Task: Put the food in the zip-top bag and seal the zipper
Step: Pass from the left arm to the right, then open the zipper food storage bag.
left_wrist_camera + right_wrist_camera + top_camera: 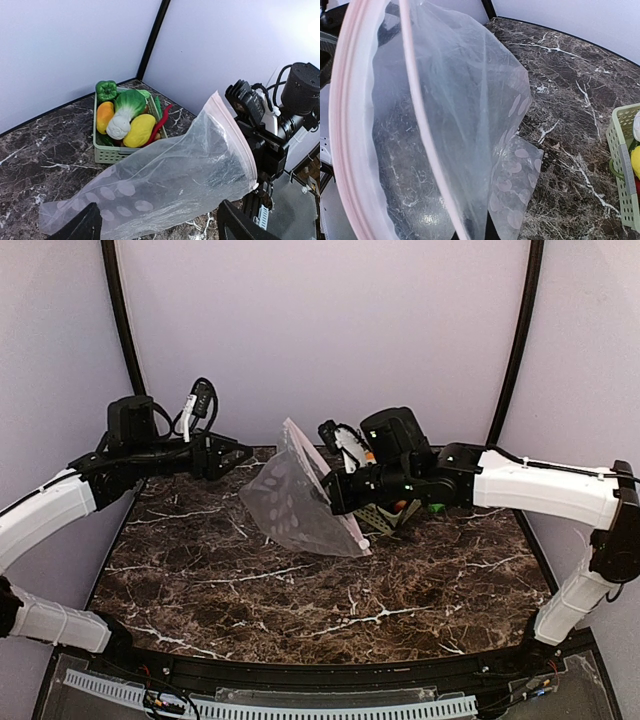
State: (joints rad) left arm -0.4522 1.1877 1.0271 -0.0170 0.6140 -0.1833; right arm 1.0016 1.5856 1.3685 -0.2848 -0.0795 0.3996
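The clear dotted zip-top bag [288, 502] hangs in the air at mid-table, its closed end drooping to the left. My right gripper [335, 485] is shut on its mouth edge by the pink zipper [347, 528]. In the right wrist view the bag [465, 100] and zipper [342, 125] fill the left and middle of the frame, and the fingertips show at the bottom. My left gripper [240, 453] is open and empty, just left of the bag. In the left wrist view its fingers [82, 226] straddle the bag [165, 180]. The food is in a basket: green pepper [106, 90], bok choy [125, 112], yellow pieces [139, 130], red chili [161, 122].
The pale green lattice basket [107, 154] stands at the back of the dark marble table [300, 600], behind the right gripper in the top view [378, 517]. Its corner shows in the right wrist view [622, 170]. Grey walls with black poles enclose the back.
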